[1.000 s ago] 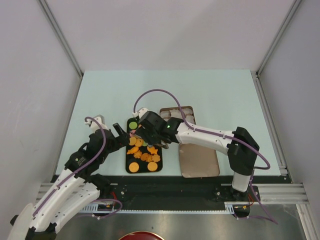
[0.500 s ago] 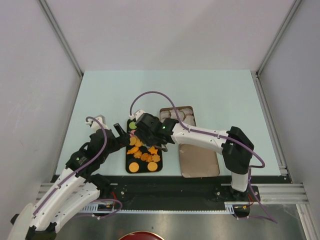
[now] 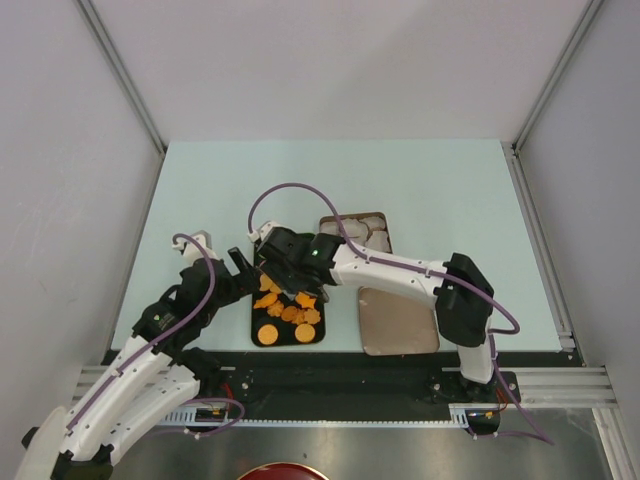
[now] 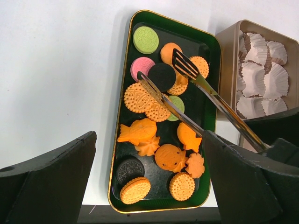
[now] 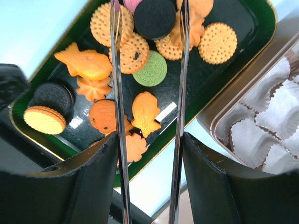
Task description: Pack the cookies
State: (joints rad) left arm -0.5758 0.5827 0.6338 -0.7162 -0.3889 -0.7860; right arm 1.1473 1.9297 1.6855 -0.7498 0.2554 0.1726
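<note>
Several cookies (image 4: 145, 130), mostly orange, plus green, pink and dark ones, lie in a dark green tray (image 4: 112, 177), also seen from above (image 3: 253, 322). My right gripper (image 5: 149, 182) is shut on metal tongs (image 5: 181, 70) and holds them over the tray (image 5: 254, 21). The tong tips (image 4: 187, 65) stand apart on either side of a dark round cookie (image 4: 162, 76), which also shows in the right wrist view (image 5: 154, 17). My left gripper (image 4: 149, 179) is open and empty, at the tray's left side (image 3: 240, 270).
An open tan tin (image 3: 372, 222) holding white crinkled paper cups (image 4: 261, 74) stands right of the tray. Its tan lid (image 3: 398, 320) lies in front of it. Grey walls close in the pale table (image 3: 420, 180) on three sides.
My right arm has swung left, carrying the tongs further over the tray's far end. My left arm has stayed put.
</note>
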